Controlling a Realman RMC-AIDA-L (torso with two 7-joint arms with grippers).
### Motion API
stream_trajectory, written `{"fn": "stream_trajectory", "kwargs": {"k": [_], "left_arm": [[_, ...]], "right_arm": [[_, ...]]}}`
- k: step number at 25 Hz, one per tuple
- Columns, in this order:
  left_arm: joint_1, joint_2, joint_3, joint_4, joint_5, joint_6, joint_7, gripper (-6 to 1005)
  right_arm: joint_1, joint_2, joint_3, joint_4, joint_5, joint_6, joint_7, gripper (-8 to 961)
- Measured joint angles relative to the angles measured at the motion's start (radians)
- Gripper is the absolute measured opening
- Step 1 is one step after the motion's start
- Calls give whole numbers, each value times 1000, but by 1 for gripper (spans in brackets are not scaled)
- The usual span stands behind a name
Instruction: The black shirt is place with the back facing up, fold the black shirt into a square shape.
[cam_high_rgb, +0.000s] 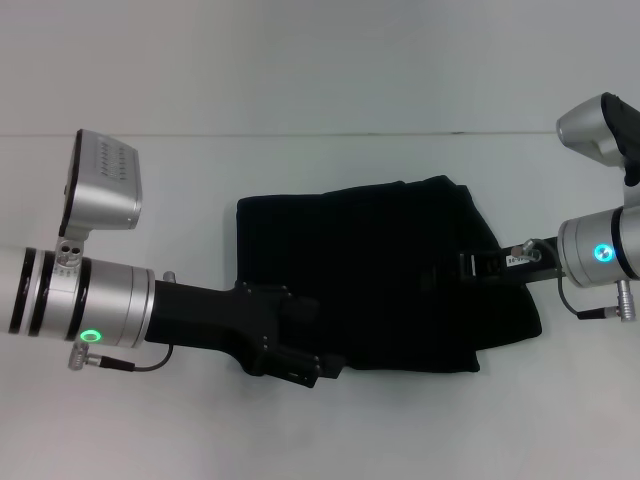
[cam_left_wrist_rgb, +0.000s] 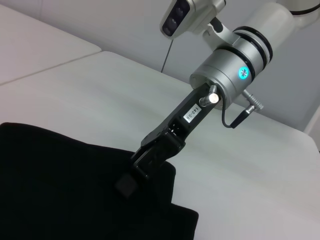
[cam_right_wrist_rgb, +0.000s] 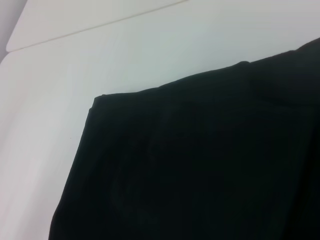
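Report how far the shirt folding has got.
Mostly done: the black shirt already lies as a compact, roughly rectangular bundle on the white table, no sleeves sticking out. In hand: the left gripper is at its near edge and the right gripper rests on its right side. Left: the right edge looks uneven, with layers offset, so it probably needs squaring or one last fold.

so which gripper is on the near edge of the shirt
The left gripper, at the black shirt's near edge by its left corner. The right gripper instead reaches in over the shirt's right side, farther back.
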Motion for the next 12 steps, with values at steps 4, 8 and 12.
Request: {"fn": "stream_trajectory", "kwargs": {"k": [4,8,12], "left_arm": [[-1,0,0,0,1,-5,-4,949],[-4,1,0,0,2,-6,-16,949],[-5,1,0,1,2,-6,-28,949]], "right_arm": [[2,2,-2,-5,1,1,-6,330],[8,3,2,-12,2,2,-27,157],[14,3,4,-34,14,5,-43,111]]}}
